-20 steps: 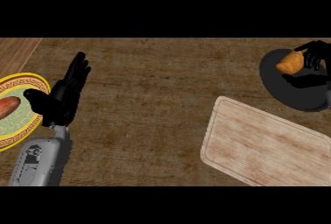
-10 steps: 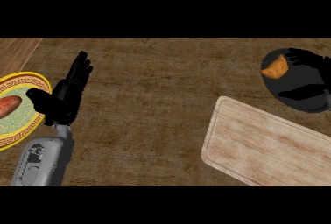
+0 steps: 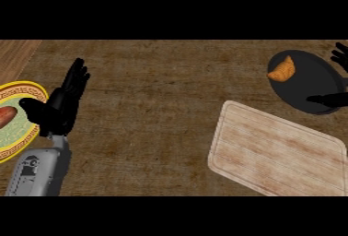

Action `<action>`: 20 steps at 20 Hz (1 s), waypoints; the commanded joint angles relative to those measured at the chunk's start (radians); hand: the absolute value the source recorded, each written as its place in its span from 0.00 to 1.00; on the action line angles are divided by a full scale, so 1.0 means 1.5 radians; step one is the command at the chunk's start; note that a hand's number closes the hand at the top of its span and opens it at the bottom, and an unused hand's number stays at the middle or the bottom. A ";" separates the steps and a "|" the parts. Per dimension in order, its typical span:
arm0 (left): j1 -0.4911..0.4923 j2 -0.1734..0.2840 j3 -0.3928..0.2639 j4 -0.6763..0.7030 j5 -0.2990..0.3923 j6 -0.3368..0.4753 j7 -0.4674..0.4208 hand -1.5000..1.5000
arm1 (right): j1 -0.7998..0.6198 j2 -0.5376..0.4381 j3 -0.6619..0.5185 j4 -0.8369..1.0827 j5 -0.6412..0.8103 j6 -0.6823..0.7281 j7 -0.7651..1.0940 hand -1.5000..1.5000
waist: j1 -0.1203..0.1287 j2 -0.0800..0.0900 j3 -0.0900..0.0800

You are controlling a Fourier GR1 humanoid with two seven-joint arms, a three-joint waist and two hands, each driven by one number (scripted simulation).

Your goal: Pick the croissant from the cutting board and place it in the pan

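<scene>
The croissant is lying in the black pan, toward the pan's ten o'clock rim, and nothing is touching it. The pan is sitting at about two o'clock on the brown table, and its right side is running out of view. The right hand is showing only in pieces at the right edge: a thumb or finger is lying across the pan's lower right part, and a few fingertips are poking in near the top corner. These visible parts are spread apart and are closing on nothing, so the hand is reading as open, though its palm is cut off and black on black is making its outline over the pan hard to trace.

The wooden cutting board is lying at four o'clock, just below the pan, tilted, with its lower right corner cropped by the frame.

At nine o'clock the left hand is resting with straight fingers pointing up, holding nothing, its grey forearm coming in from the lower edge. Its thumb is overlapping the rim of a yellow-bordered plate that is half cut off at the left edge. A reddish-brown food item is lying on that plate; what it is cannot be told, since most of it is out of frame.
</scene>
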 commanded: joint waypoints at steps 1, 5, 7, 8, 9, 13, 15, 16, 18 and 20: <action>0.005 0.002 0.015 0.027 0.009 -0.004 -0.014 0.50 | 0.029 -0.048 -0.027 0.031 -0.036 0.136 -0.049 0.00 | -0.023 -0.006 -0.002; 0.021 -0.011 0.002 -0.013 -0.007 0.020 0.001 0.50 | 0.075 -0.103 -0.034 0.036 -0.053 0.260 -0.108 0.00 | -0.028 -0.013 -0.001; 0.041 -0.004 0.006 -0.015 -0.001 0.009 0.000 0.50 | 0.088 -0.150 -0.028 0.030 -0.053 0.320 -0.118 0.00 | -0.028 -0.013 -0.001; 0.029 0.006 0.016 -0.017 0.000 0.012 0.007 0.50 | 0.099 -0.162 -0.029 0.027 -0.059 0.341 -0.125 0.00 | -0.036 -0.016 -0.002; 0.026 0.007 0.024 -0.007 0.007 0.010 0.006 0.50 | 0.104 -0.160 -0.024 0.021 -0.062 0.353 -0.134 0.00 | -0.043 -0.019 -0.003; 0.022 0.006 0.021 -0.017 0.002 0.014 0.010 0.50 | 0.146 -0.177 -0.018 0.009 -0.072 0.377 -0.156 0.00 | -0.043 -0.017 -0.002; 0.042 0.012 0.018 -0.017 0.003 0.002 0.012 0.50 | 0.132 -0.212 -0.025 0.003 -0.089 0.403 -0.132 0.00 | -0.042 -0.019 -0.002; 0.021 0.020 0.028 -0.022 0.007 0.008 0.033 0.50 | 0.154 -0.187 -0.023 0.003 -0.093 0.387 -0.146 0.00 | -0.045 -0.020 -0.002; 0.032 0.012 0.015 -0.034 0.004 0.005 0.036 0.50 | 0.177 -0.204 -0.014 -0.002 -0.096 0.413 -0.148 0.00 | -0.049 -0.022 -0.002; 0.058 0.015 0.024 -0.028 0.011 -0.006 0.003 0.50 | 0.182 -0.200 0.002 -0.017 -0.092 0.405 -0.151 0.00 | -0.042 -0.021 -0.003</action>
